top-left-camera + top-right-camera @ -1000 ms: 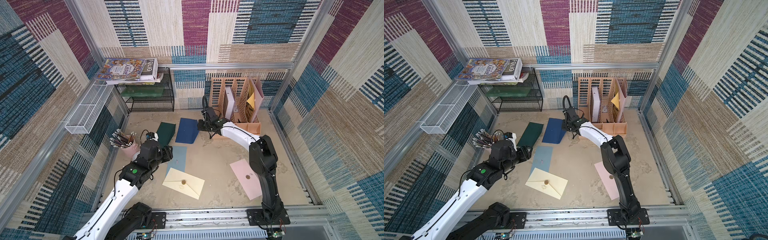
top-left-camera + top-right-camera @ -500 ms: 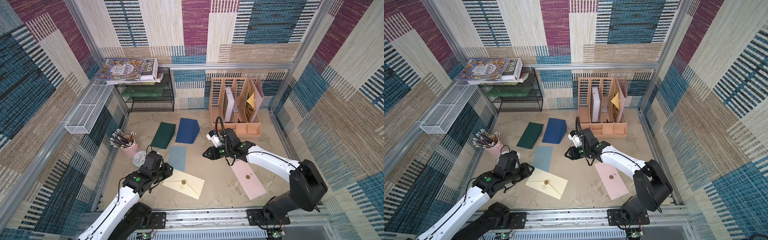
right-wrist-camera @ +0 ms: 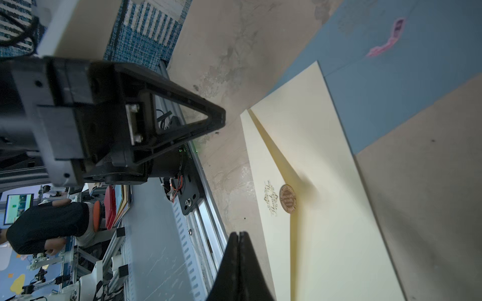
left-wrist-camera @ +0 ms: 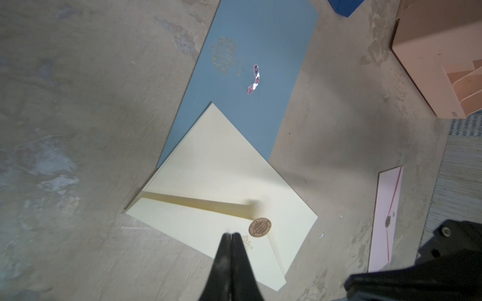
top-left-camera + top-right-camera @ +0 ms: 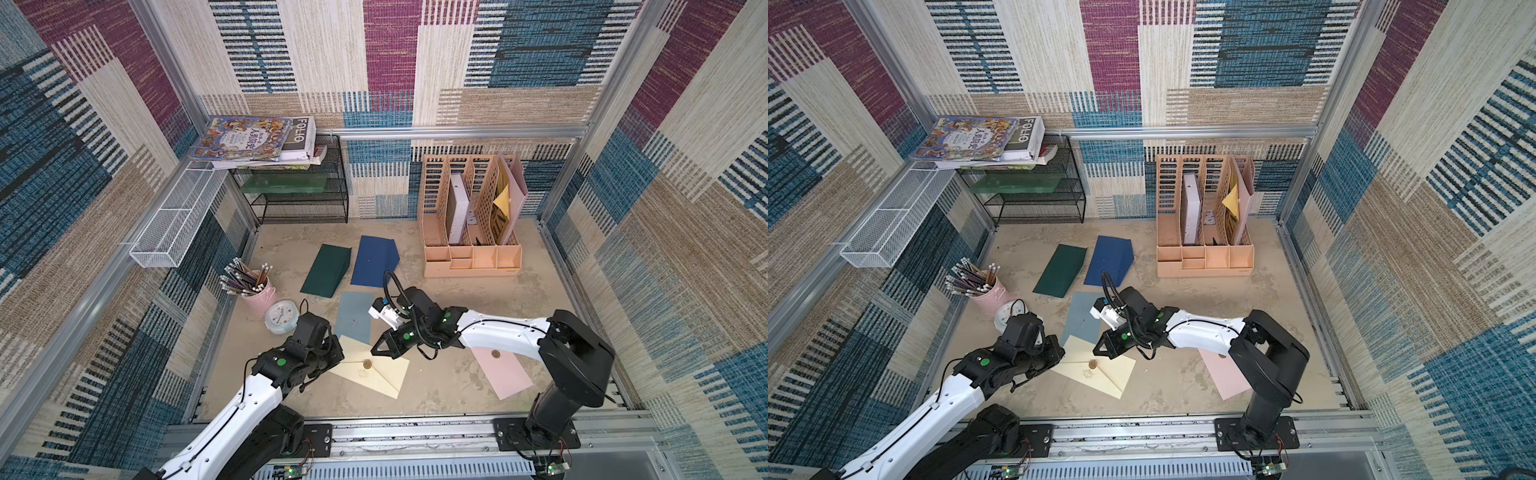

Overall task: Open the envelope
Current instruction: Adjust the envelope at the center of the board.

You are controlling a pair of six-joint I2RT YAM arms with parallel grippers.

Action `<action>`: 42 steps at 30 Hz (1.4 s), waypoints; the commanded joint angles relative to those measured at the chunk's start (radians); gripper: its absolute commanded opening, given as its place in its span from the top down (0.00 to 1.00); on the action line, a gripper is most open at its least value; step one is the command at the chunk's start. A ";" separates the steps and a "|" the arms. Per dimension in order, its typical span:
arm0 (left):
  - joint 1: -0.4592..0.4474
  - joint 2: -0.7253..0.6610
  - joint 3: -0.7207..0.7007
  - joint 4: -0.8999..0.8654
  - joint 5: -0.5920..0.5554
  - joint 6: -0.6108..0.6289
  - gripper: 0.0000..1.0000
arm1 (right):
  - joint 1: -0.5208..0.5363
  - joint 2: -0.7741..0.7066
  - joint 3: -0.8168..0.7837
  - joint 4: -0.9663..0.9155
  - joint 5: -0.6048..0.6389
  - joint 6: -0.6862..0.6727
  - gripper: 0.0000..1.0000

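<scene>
Envelope [image 5: 365,365] with its seal [image 5: 367,364] unbroken now lies between left hand [image 5: 334,360] and right hand [image 5: 376,350], both newly pinched empty, flap unlifted.

Both top views look steeply down from high above the front rail at the whole desk [image 5: 457,386], back wall included. The left wrist camera hangs close over the cream envelope [image 4: 221,187], looking nearly straight down. The right wrist camera skims low across that envelope [image 3: 326,198] toward the desk's front edge.
</scene>
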 commanded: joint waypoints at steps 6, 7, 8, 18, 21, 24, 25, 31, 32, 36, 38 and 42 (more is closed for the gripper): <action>-0.001 -0.006 -0.014 0.009 -0.009 -0.004 1.00 | 0.012 0.130 0.032 0.047 -0.043 0.023 1.00; -0.001 -0.006 -0.015 0.011 -0.009 -0.004 1.00 | 0.012 0.136 0.027 0.049 -0.040 0.024 1.00; 0.000 -0.004 -0.016 0.014 -0.009 -0.004 1.00 | 0.011 0.140 0.024 0.051 -0.041 0.024 1.00; -0.002 0.054 -0.037 0.082 0.028 -0.012 0.99 | 0.011 0.222 0.051 0.065 -0.054 0.025 1.00; -0.002 0.060 -0.043 0.093 0.034 -0.013 0.98 | 0.002 0.245 0.055 0.072 -0.048 0.031 1.00; -0.003 0.065 -0.046 0.101 0.044 -0.013 0.97 | -0.005 0.259 0.055 0.060 -0.025 0.033 1.00; -0.003 0.068 -0.047 0.103 0.047 -0.013 0.96 | -0.006 0.264 0.056 0.050 -0.008 0.030 1.00; -0.008 0.106 -0.047 0.132 0.064 -0.010 0.95 | 0.009 0.313 0.129 -0.115 0.153 -0.010 1.00; -0.010 0.113 -0.045 0.133 0.064 -0.009 0.95 | 0.014 0.324 0.138 -0.134 0.167 -0.014 1.00; -0.012 0.123 -0.042 0.138 0.063 -0.005 0.95 | 0.027 0.380 0.178 -0.226 0.250 -0.021 1.00; -0.012 0.121 -0.042 0.138 0.060 -0.003 0.95 | 0.029 0.402 0.183 -0.254 0.282 -0.019 1.00; -0.012 0.130 -0.048 0.141 0.058 -0.001 0.94 | 0.034 0.431 0.194 -0.312 0.367 -0.007 1.00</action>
